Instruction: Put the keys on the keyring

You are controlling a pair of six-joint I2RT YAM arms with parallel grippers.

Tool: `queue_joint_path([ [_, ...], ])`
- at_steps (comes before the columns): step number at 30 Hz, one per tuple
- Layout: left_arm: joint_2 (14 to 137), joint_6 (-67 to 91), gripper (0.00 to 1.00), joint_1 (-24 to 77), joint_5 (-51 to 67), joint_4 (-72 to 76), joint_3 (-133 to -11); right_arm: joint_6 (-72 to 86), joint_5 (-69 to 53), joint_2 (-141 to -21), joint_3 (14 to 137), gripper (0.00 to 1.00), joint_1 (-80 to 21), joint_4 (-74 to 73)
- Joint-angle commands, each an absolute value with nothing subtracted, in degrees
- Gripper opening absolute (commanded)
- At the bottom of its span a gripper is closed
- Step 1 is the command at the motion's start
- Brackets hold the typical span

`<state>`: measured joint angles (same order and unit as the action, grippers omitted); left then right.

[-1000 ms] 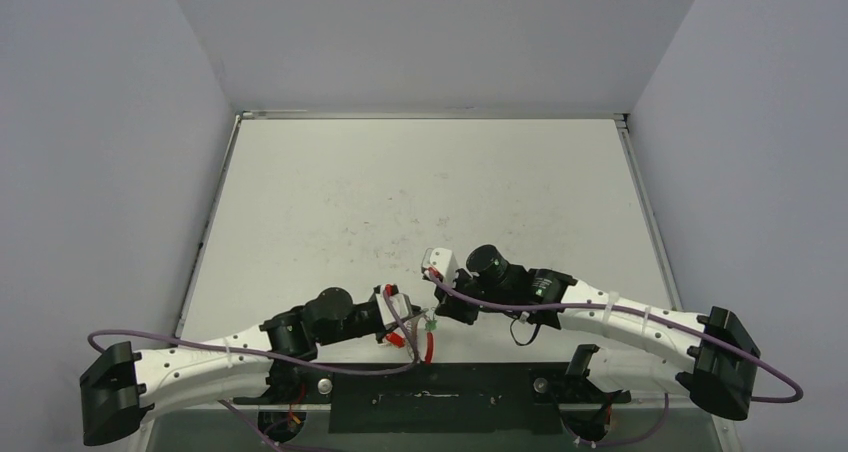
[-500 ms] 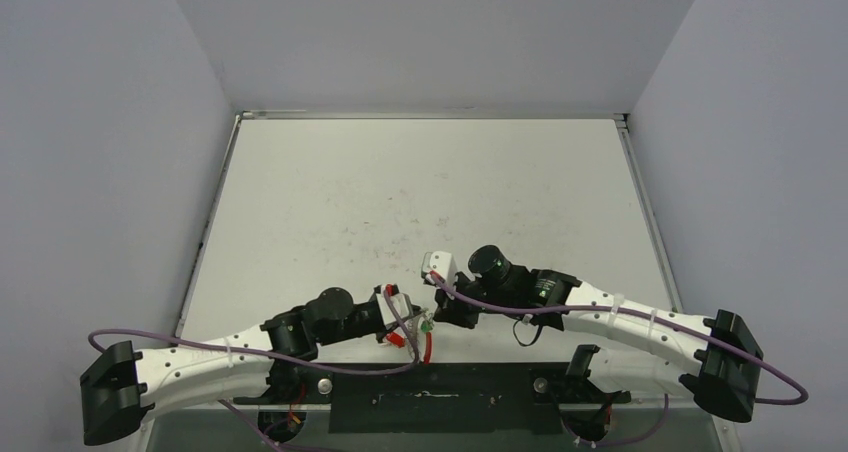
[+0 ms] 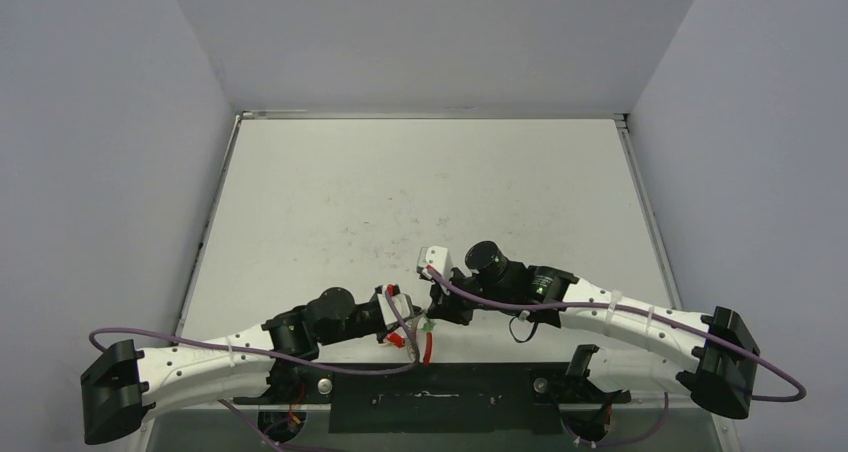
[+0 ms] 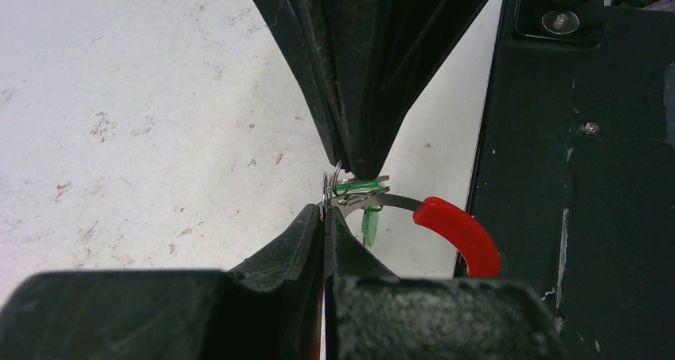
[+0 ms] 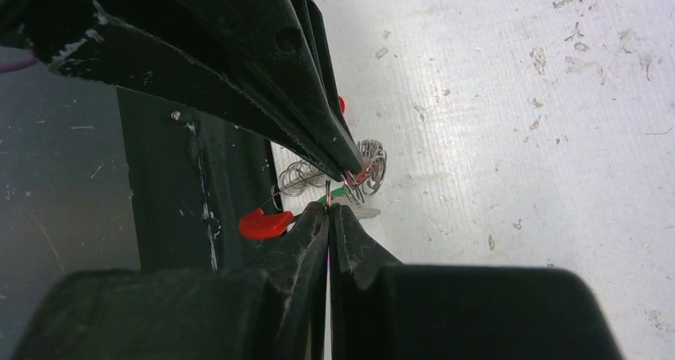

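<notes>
The keyring [image 4: 458,228] is a silvery loop with a red sleeve, held low over the table's near edge. My left gripper [image 4: 326,211] is shut on its thin metal part; in the right wrist view its fingers [image 5: 318,129] pinch the coiled section [image 5: 371,163]. My right gripper [image 5: 328,207] is shut tip to tip against it, apparently on the edge of a green-headed key [image 4: 358,186] lying against the ring's wire. A second green key [image 4: 371,226] hangs below the wire. From above, both grippers meet beside the red sleeve [image 3: 430,344].
The black base plate [image 4: 573,177] between the arm mounts lies right beside the grippers, at the table's near edge. The white table [image 3: 420,192] stretches back to grey walls on three sides. Purple cables [image 3: 480,302] trail along both arms.
The right arm has shifted slightly left, closing in on the left gripper. The left arm and the ring have stayed put, and both grippers remain shut.
</notes>
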<state>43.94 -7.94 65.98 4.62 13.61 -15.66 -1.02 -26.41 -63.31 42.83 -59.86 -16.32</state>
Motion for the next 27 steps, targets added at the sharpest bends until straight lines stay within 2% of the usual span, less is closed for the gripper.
queue_joint_path([
  [1, 43.68, -7.72, 0.00, 66.18, 5.59, 17.66, -17.23, -0.86, -25.08, -64.33, 45.44, 0.00, -60.32, -14.12],
  [12, 43.86, -7.65, 0.00, 66.18, 5.97, 17.92, -17.23, 0.00, -19.82, -65.21, 45.79, 0.00, -60.34, -15.73],
  [27, 43.43, -7.56, 0.00, 66.18, 6.15, 17.51, -17.23, 0.00, -20.77, -65.32, 45.46, 0.00, -60.37, -15.94],
])
